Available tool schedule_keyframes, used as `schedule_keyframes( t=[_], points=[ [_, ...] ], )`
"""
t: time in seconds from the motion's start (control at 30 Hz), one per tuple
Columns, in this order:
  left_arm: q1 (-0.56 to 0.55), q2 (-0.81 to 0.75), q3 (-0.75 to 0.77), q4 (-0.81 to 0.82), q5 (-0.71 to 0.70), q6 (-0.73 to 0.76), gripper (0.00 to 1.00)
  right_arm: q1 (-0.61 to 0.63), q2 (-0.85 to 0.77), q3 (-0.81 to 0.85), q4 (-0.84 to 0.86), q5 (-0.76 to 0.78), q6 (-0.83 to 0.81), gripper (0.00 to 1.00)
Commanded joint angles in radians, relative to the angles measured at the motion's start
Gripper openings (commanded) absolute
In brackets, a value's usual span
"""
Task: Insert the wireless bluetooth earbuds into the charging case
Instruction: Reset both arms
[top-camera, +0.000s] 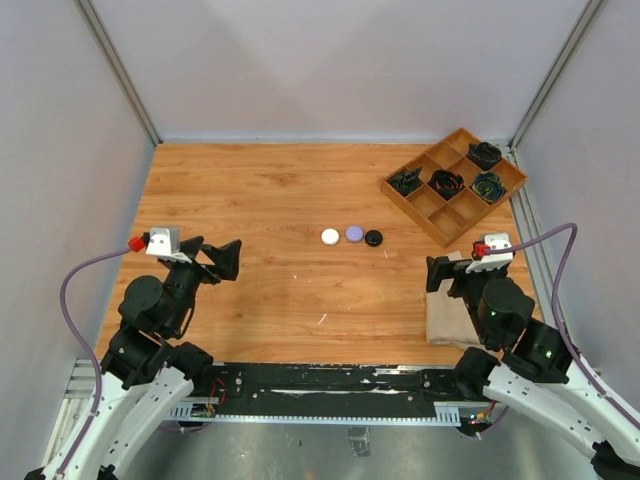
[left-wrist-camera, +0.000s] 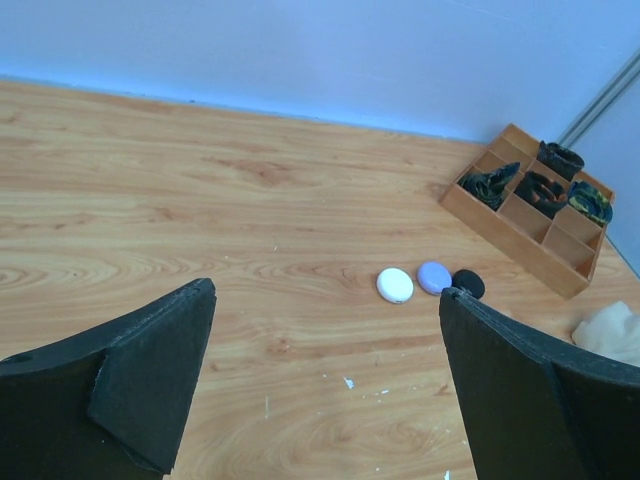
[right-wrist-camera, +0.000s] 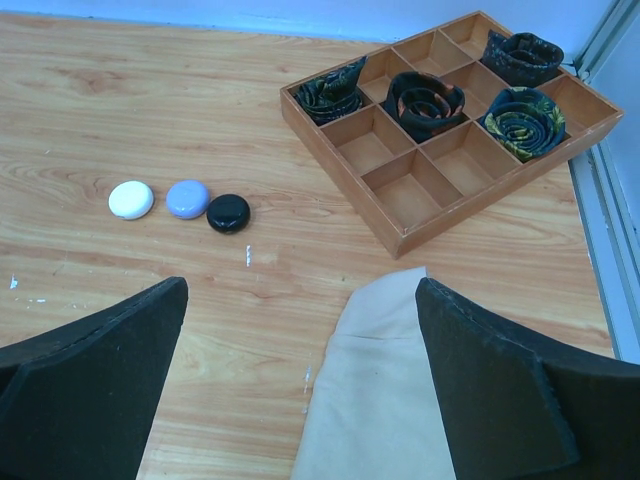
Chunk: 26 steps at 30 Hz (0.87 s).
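Wood-grain tabletop (top-camera: 260, 200) inside pale grey walls (top-camera: 330, 60); left end effector (left-wrist-camera: 327, 295) and right end effector (right-wrist-camera: 302, 290) both gape, holding nothing.

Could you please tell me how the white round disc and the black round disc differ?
The white round disc is pale and matte-looking; the black round disc is dark with a faint sheen. The white one ends the row on the left arm's side; the black one ends it on the right, nearest the compartmented wooden tray. Both are small and flat, lying on the wooden table and flanking the lavender round disc.
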Motion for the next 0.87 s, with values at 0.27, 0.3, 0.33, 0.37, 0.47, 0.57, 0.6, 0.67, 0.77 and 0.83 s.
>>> schedule_keyframes(
  t=[0.27,0.3,0.33,0.37,0.47,0.57,0.6,0.67,0.77,0.83],
  points=[
    [0.003,-0.103,-0.001,0.063,-0.044,0.009,0.99,-0.007,0.053,-0.014,0.065,0.051,-0.016,0.99],
    [0.003,-0.11,0.0,0.067,-0.049,0.005,0.99,-0.006,0.053,-0.012,0.065,0.051,-0.015,0.99],
    [0.003,-0.116,-0.001,0.068,-0.053,-0.001,0.99,-0.007,0.052,-0.013,0.067,0.048,-0.015,0.99],
    [0.005,-0.124,-0.001,0.065,-0.056,-0.009,0.99,-0.007,0.053,-0.015,0.069,0.048,-0.018,0.99],
    [0.006,-0.148,-0.003,0.062,-0.061,-0.018,0.99,-0.007,0.058,-0.018,0.076,0.058,-0.024,0.99],
    [0.006,-0.156,-0.007,0.073,-0.059,-0.012,0.99,-0.007,0.064,-0.018,0.081,0.056,-0.023,0.98],
    [0.008,-0.156,-0.007,0.074,-0.057,-0.011,0.99,-0.008,0.066,-0.019,0.08,0.056,-0.024,0.99],
    [0.011,-0.154,-0.008,0.077,-0.041,0.0,0.99,-0.007,0.07,-0.017,0.082,0.053,-0.025,0.99],
    [0.015,-0.148,-0.006,0.071,-0.029,0.008,0.99,-0.007,0.077,-0.017,0.083,0.052,-0.028,0.99],
    [0.015,-0.15,-0.008,0.075,-0.019,0.009,0.99,-0.007,0.08,-0.017,0.09,0.051,-0.029,0.99]
  ],
)
